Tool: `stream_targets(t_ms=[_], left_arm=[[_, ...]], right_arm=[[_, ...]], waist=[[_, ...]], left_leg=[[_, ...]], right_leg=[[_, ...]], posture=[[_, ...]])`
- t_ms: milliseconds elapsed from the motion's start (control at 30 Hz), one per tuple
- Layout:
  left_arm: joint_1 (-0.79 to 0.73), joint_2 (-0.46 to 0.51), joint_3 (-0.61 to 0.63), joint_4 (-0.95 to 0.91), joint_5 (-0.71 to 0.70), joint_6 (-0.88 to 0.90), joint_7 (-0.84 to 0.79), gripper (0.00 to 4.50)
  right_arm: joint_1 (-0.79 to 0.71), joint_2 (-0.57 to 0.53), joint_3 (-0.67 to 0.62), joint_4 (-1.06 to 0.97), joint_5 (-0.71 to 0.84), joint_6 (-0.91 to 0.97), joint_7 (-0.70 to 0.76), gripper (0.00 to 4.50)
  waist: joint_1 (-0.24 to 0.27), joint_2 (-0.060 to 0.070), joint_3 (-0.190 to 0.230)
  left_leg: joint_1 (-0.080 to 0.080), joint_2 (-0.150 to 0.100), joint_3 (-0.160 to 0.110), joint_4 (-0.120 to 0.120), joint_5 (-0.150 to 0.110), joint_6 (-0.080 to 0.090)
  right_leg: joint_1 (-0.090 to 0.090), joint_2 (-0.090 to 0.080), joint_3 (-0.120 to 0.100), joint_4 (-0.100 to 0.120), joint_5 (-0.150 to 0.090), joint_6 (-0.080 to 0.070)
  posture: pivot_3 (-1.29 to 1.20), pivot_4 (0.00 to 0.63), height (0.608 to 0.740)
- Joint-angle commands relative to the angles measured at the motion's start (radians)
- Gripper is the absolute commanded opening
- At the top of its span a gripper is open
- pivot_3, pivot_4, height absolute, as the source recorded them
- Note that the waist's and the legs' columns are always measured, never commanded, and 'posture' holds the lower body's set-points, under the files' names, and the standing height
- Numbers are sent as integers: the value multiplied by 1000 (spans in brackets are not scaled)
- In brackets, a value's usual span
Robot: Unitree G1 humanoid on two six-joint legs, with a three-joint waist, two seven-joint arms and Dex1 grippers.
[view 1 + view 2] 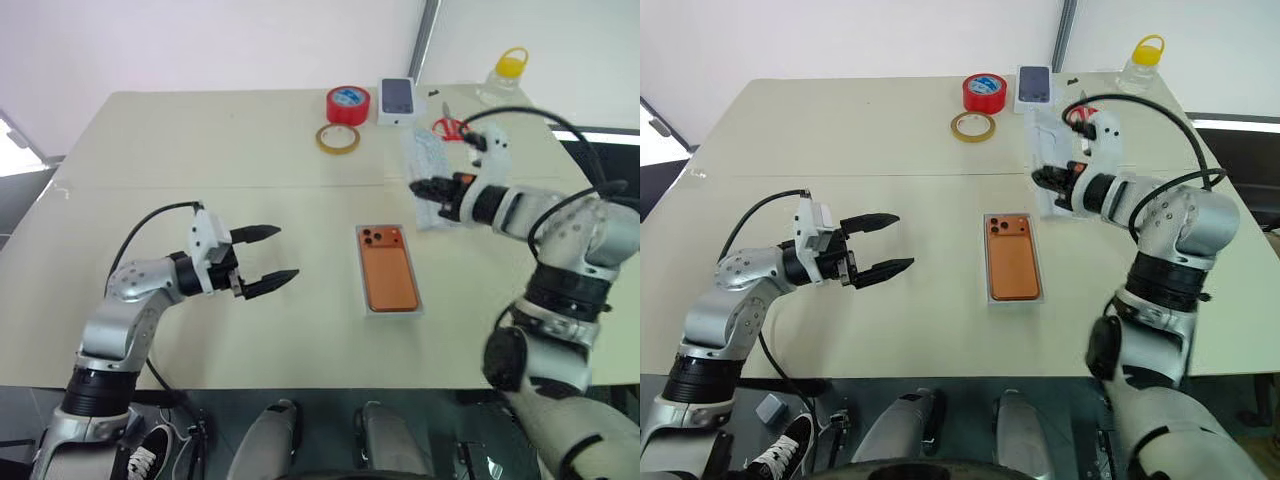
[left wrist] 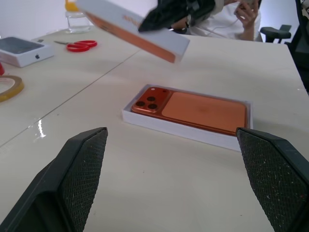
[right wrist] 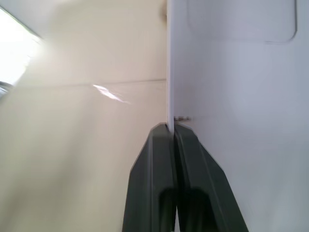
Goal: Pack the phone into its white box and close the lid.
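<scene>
Left gripper hovers over the table, fingers spread wide, empty. To its right, well apart, the phone lies face down in the white box. Further right, right gripper is pinched on the rim of the lid, held tilted in the air, beyond and right of the box. Best next: level the lid, square its edges over the tray, lower straight; a skewed corner will likely jam.

The right gripper pinches the lid's thin rim above the table.
</scene>
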State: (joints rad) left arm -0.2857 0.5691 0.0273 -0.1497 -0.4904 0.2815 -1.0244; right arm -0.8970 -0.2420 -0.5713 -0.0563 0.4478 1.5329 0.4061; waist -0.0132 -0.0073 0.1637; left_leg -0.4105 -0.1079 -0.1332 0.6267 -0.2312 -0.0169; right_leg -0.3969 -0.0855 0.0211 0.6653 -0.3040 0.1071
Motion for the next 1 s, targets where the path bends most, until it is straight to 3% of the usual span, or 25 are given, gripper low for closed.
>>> stream_targets(t_ms=[33, 200, 367, 533, 633, 833, 933, 1000], left_arm=[[-16, -5, 30, -19, -23, 15, 27, 4500], [-13, -12, 32, -31, -33, 34, 50, 4500], [-18, -28, 27, -31, -33, 40, 77, 4500], [-18, -52, 25, -48, -49, 52, 101, 4500], [-15, -65, 21, -63, -49, 60, 120, 4500], [2, -78, 11, -87, -61, 91, 136, 4500], [10, -79, 16, -90, -86, 123, 136, 3596], [23, -83, 1, -97, -68, 114, 147, 2689]], right_arm=[[6, 120, -99, -130, 187, 82, 0, 26], [157, 162, -66, -210, 491, 82, -96, 26], [256, 179, -50, -185, 904, 82, -333, 26], [452, -18, 220, -198, 1452, -195, -682, 26], [534, -85, 324, -253, 1524, -315, -711, 26], [598, -84, 464, -314, 1524, -465, -743, 26], [586, -57, 508, -309, 1524, -514, -769, 0], [572, -49, 518, -272, 1524, -539, -805, 0]], waist=[[0, 0, 0], [1, 1, 0], [-9, 1, 0], [-6, 2, 1], [-6, 1, 1], [-8, 1, 1], [-7, 1, 1], [-6, 1, 1]], left_leg=[[0, 0, 0, 0, 0, 0], [0, -1, 0, 0, 0, 0], [0, 0, 0, 0, 0, 0], [0, 1, 0, -2, 0, 0], [0, 0, 1, 0, 0, 1], [0, 2, 1, 0, 0, 1], [0, 2, 1, 0, 0, 1], [0, 2, 1, 0, 0, 1]], right_leg=[[0, 0, 0, 0, 0, 0], [0, -1, 0, 0, 0, 0], [-1, 0, 1, 1, 0, 0], [-1, 0, 1, 1, 0, -1], [0, -1, 1, 0, 0, 0], [0, 2, 1, 0, 0, 0], [0, 2, 2, 0, 0, 0], [0, 2, 2, 0, 0, 0]], posture=[[0, 150, 740], [0, 150, 740], [0, 150, 740], [0, 150, 740], [0, 150, 740], [0, 150, 740], [0, 150, 740], [0, 150, 740]])
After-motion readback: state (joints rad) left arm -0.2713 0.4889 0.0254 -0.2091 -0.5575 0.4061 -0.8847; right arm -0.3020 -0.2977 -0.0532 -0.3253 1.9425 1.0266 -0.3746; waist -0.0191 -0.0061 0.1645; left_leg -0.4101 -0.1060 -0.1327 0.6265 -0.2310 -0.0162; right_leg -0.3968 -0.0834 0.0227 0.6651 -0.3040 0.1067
